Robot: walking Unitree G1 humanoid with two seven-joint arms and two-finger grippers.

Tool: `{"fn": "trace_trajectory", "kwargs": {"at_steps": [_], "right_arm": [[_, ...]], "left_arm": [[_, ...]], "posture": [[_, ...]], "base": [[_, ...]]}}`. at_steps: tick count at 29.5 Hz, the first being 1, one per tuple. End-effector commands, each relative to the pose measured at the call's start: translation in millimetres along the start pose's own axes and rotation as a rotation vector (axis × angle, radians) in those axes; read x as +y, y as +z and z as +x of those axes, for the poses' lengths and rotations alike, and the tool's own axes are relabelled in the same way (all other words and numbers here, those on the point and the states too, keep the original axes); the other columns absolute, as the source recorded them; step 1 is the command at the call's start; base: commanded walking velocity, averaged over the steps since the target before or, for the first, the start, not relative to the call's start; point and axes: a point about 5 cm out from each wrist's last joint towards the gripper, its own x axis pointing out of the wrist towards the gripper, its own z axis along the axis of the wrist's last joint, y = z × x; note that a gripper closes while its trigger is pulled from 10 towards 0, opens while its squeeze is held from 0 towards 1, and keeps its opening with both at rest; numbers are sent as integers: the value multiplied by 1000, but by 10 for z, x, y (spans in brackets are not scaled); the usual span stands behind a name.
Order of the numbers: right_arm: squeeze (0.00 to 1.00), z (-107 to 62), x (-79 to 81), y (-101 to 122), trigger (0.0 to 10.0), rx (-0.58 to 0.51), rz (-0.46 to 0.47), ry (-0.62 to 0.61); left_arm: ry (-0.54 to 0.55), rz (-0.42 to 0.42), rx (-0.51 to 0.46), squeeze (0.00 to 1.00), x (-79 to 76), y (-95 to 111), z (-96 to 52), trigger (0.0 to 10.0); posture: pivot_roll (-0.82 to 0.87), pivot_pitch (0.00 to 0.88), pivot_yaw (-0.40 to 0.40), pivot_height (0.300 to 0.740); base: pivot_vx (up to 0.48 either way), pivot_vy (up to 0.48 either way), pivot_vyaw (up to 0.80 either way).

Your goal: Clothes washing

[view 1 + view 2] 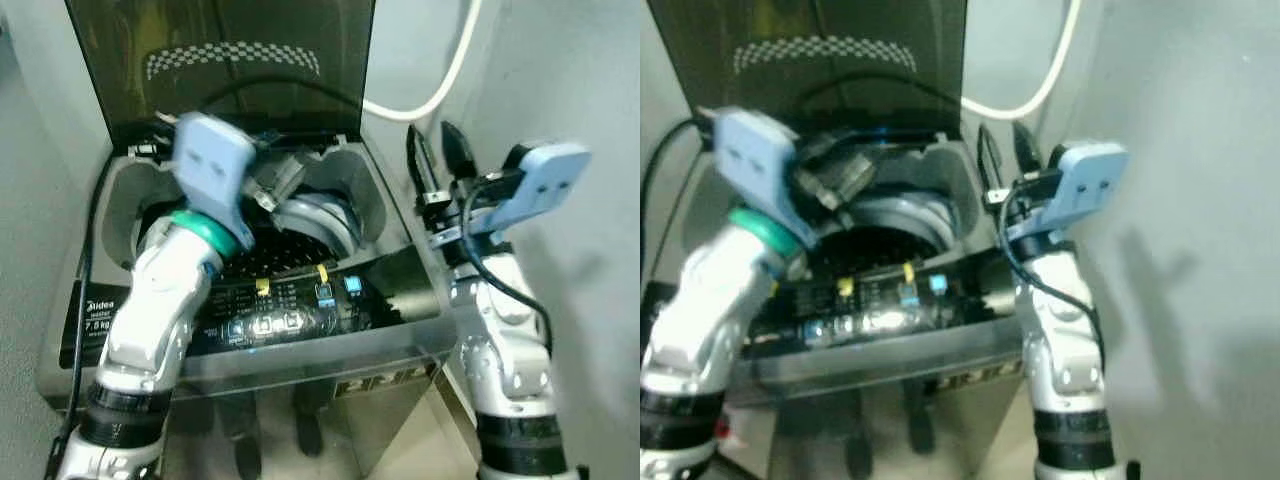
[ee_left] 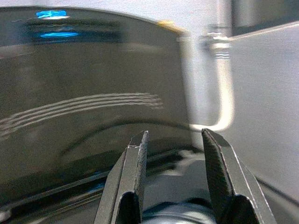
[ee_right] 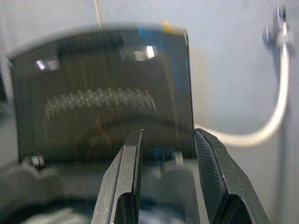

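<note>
Left gripper (image 2: 172, 140) spread wide, empty, over the washing machine (image 1: 300, 300) tub; right gripper (image 3: 167, 135) wide, empty, beside it (lid (image 1: 240, 60) up, hose (image 1: 440, 80) behind).

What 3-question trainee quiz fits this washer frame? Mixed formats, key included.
1. True or false: the washing machine has its lid raised.
2. Which pincer is over the drum opening? A) left B) right
3. Fill in: both pincers hold ____.

Key:
1. True; the lid stands upright behind the tub.
2. A; the left pincer is over the opening, while the right pincer is raised beside the machine's right edge.
3. Nothing; both are open and empty.
</note>
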Motion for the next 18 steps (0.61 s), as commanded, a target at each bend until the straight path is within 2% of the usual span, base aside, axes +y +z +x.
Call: {"fn": "trace_trajectory", "kwargs": {"at_steps": [1, 9, 18], "right_arm": [[0, -21, 7, -47, 10000, 27, 6, -4], [0, -33, 19, -74, 10000, 38, 4, 3], [0, -8, 47, -86, 10000, 40, -14, 23]], "left_arm": [[52, -26, 25, 0, 83, -60, -12, 10000], [97, -21, 18, 0, 136, -70, -18, 10000], [130, -14, 20, 0, 161, -74, -13, 10000]], "posture": [[-9, 66, 36, 740], [-12, 68, 32, 740], [-7, 68, 27, 740]], "base": [[0, 0, 0], [0, 0, 0], [-327, 0, 0]]}}
